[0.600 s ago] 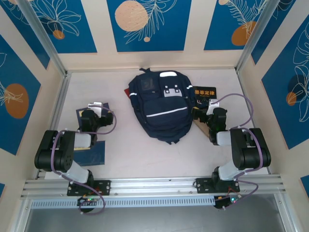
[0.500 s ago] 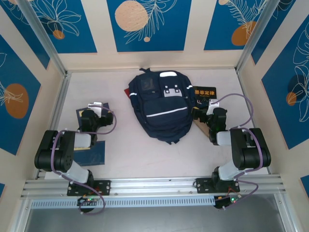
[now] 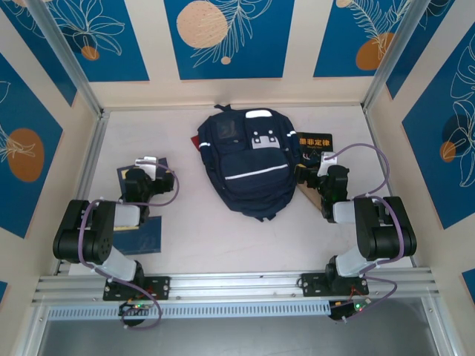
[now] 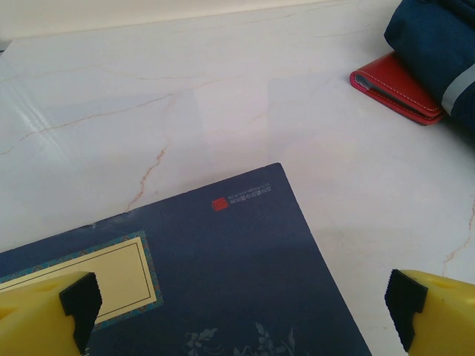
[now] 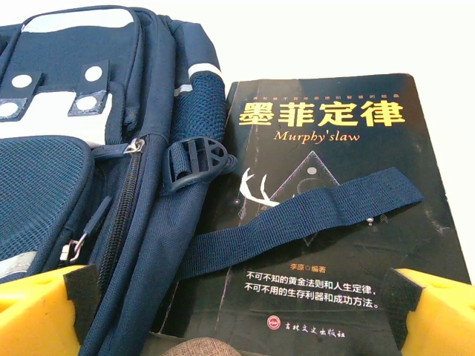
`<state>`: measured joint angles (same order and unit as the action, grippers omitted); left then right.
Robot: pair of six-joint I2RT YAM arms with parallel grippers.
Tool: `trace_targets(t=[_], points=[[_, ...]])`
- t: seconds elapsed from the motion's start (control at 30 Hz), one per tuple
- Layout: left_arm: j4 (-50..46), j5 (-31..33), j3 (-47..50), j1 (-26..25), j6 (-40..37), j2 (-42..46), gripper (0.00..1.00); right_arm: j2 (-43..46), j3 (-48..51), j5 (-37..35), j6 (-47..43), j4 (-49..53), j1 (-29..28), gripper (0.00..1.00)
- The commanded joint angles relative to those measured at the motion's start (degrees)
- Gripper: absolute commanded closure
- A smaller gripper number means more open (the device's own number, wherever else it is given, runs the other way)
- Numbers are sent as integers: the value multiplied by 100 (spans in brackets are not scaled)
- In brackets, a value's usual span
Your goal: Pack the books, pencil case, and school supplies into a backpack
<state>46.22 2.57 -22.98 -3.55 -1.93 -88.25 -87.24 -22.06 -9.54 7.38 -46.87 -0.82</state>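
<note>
A pale, glossy surface (image 3: 200, 230) veined like marble is seen, and on its middle a large navy fabric backpack (image 3: 249, 167) is laid flat with its front upward. The backpack is rounded and padded, with woven cloth, mesh side panels, white-grey patches, a thin white stripe across the front pocket, and dark webbing straps with a black plastic buckle. The zips in view look drawn shut, so what is inside cannot be told.

A thin, flat black book (image 5: 326, 148) with a matt cover and yellow-orange Chinese characters is laid just beside the backpack's right side. Its edge is tucked under the bag's side, and one webbing strap is draped across its cover.

A plain dark blue book (image 4: 223, 274), flat and smooth with a cream label framed near one corner, is laid well apart from the backpack, on the left of the surface.

A small red case (image 4: 393, 87) with white stitching, leather-like, is lodged against the backpack's upper left edge.

The left fingers (image 4: 37, 315), yellow with black pads, are spread wide and grasp nothing; the blue book is seen between and beyond them, one corner pointing away.

The right fingers (image 5: 438, 315), of the same make, are likewise spread and empty. The black book and the backpack's side are seen in the gap between them.
</note>
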Motion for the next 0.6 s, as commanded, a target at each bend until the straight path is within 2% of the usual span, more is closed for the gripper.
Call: trace_targets(t=[0.0,0.2,0.3,0.43,0.57], points=[[72,-61,-43,-23,-65,9,0,-4,-133,134,-75,-27,46,1],[157,-38,11,-23,-70,30,0,19,-99,187,-86,-82,57,1],[-80,485,-2,-23,140,312,0,264,-188,105,-81,272,34,1],[-1414,756,-332,-20,170,1059,0,1019,-545,-121,-61,1483,-64,1],[-3146,652,-1001,-23,335,1777,0,1743,-1033,-360,298,2941,-257,1]])
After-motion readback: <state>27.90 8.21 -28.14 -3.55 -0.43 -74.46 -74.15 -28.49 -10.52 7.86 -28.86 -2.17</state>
